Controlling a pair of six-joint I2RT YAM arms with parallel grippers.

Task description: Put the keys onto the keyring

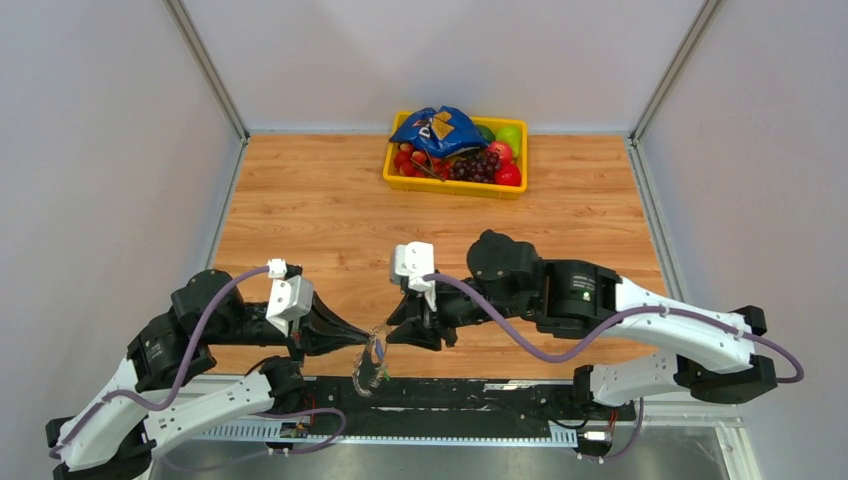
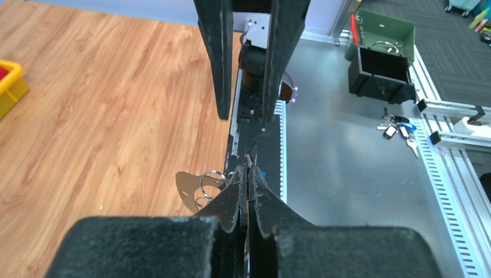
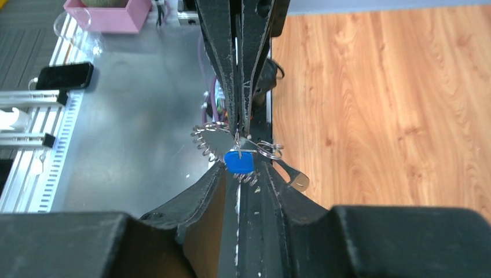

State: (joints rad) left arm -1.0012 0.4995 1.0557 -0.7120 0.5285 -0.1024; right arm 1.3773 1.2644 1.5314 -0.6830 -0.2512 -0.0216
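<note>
The keyring (image 3: 208, 142), a thin hoop of coiled silver wire, hangs over the table's near edge (image 1: 371, 370). My left gripper (image 1: 362, 340) is shut on its wire, and a bit of the wire pokes out past the pinched tips (image 2: 248, 174). A key with a blue head (image 3: 239, 163) hangs from the ring just below that pinch. My right gripper (image 3: 240, 168) faces the left one tip to tip (image 1: 392, 335). It is open, its fingers standing either side of the blue head. A flat metal tag (image 3: 294, 177) and small split rings (image 2: 209, 178) dangle beside it.
A yellow basket (image 1: 455, 185) with fruit and a blue bag stands at the table's far edge. A black rail (image 1: 470, 395) runs along the near edge. Off the table lie a loose key bunch (image 2: 399, 128), a black box (image 2: 382, 72) and a phone (image 3: 62, 75).
</note>
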